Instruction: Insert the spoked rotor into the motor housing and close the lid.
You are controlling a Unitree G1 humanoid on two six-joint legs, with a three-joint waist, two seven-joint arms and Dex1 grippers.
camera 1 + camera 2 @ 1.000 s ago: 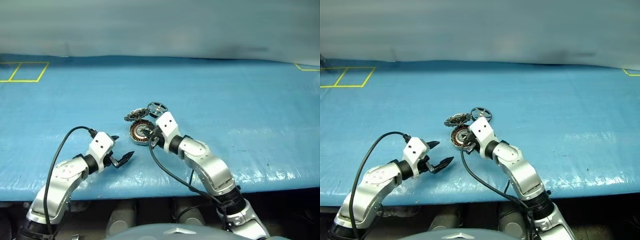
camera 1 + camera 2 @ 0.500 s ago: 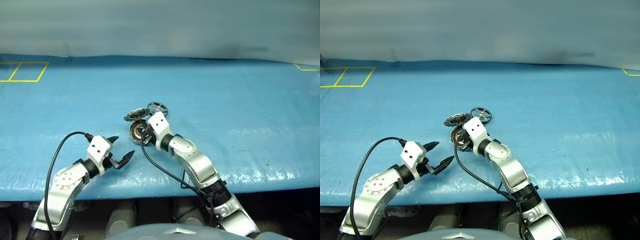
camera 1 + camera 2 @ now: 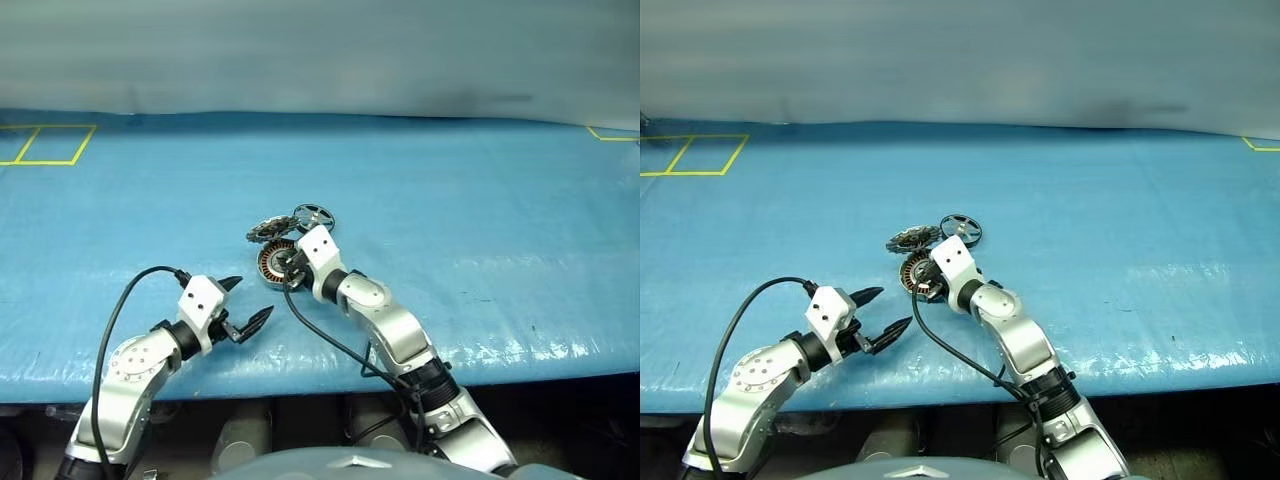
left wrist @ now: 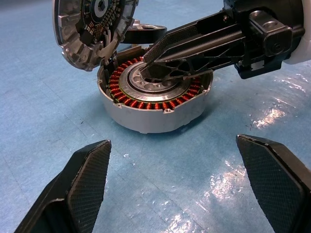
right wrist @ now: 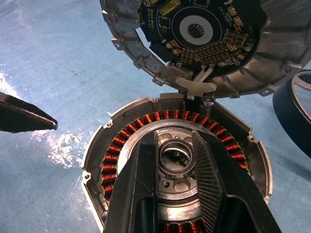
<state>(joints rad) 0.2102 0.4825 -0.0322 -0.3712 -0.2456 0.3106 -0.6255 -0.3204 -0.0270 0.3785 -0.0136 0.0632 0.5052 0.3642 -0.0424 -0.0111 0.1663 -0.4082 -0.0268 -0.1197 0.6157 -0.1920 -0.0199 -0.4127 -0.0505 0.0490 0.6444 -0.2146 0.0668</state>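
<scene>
We count one housing (image 4: pixel 155 104), one lid (image 5: pixel 214 43) and one rotor (image 3: pixel 314 216), all on one blue surface (image 3: pixel 480 220). We also count two hands: the left (image 3: pixel 243 305) and the right (image 5: pixel 177 170).

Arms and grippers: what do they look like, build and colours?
Both arms are silver-grey segments with black joints and a white block at each wrist. Left gripper and right gripper each have two black tapered fingers with textured pads. A black cable loops over the left arm; another hangs under the right.
</scene>
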